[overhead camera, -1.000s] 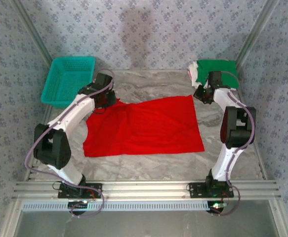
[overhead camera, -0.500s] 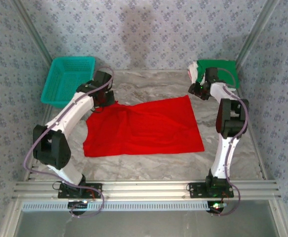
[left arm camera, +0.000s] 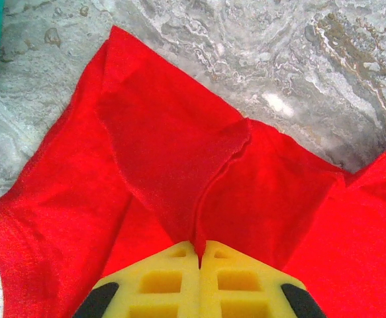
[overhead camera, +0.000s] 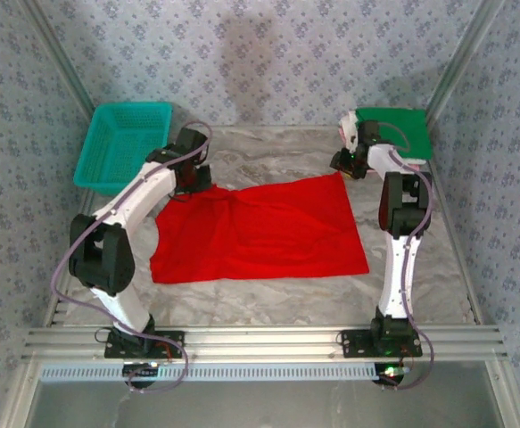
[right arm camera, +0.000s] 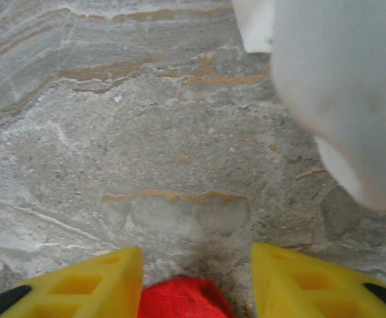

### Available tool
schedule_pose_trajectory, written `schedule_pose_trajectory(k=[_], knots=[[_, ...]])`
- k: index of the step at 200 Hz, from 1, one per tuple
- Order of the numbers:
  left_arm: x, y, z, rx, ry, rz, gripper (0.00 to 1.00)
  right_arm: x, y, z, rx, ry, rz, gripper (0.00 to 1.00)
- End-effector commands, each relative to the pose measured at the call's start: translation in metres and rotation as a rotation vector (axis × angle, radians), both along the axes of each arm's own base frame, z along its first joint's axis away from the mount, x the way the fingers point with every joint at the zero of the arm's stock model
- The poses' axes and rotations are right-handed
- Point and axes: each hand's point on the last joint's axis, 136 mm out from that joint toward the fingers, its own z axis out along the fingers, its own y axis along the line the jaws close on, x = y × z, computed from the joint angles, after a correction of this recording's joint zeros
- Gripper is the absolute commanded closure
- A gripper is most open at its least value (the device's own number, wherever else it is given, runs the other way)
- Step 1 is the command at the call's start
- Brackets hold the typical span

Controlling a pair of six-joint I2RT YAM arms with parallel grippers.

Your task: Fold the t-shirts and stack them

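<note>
While left hand [left arm camera: 200,246] pinches red t-shirt [left arm camera: 166,152] | right hand [right arm camera: 196,255] parted over corner

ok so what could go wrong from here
1. The right gripper is open with only a corner tip of the red shirt between its fingers. Closing here may catch too little, and the cloth could slip out.
2. The white cloth lies close beside that gripper and could get snagged.
3. The left gripper pinches bunched cloth, so the fold may come out creased.
</note>
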Motion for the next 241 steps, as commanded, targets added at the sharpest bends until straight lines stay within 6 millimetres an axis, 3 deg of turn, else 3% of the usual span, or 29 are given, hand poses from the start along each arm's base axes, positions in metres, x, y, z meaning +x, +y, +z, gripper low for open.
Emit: schedule_pose_trajectory(k=[1, 25, 41, 80, 130, 181, 211, 241], knots=[[0.004, -0.006, 0.004, -0.011, -0.007, -0.025, 1.0, -0.004, 0.015, -0.012, 0.012, 0.046, 0.026, 0.61], [0.004, -0.006, 0.003, -0.009, -0.011, -0.027, 1.0, -0.003, 0.014, -0.011, 0.011, 0.047, 0.013, 0.79], [0.005, -0.005, 0.003, -0.006, -0.016, -0.026, 1.0, -0.001, 0.014, -0.01, 0.003, 0.042, 0.008, 0.82], [0.01, -0.003, 0.005, 0.002, -0.033, -0.024, 1.0, 0.003, 0.014, 0.003, -0.01, 0.029, 0.003, 1.0], [0.027, 0.005, 0.024, 0.0, -0.09, -0.01, 1.0, 0.003, 0.009, 0.039, -0.004, -0.038, -0.007, 1.0], [0.042, 0.006, 0.043, 0.043, -0.119, -0.027, 1.0, -0.007, -0.014, 0.078, 0.039, -0.147, -0.093, 1.0], [0.041, 0.013, 0.062, 0.08, -0.144, -0.024, 1.0, -0.018, -0.021, 0.098, 0.069, -0.198, -0.108, 1.0], [0.036, 0.019, 0.074, 0.134, -0.11, -0.049, 1.0, -0.028, -0.021, 0.105, 0.087, -0.201, -0.1, 1.0]])
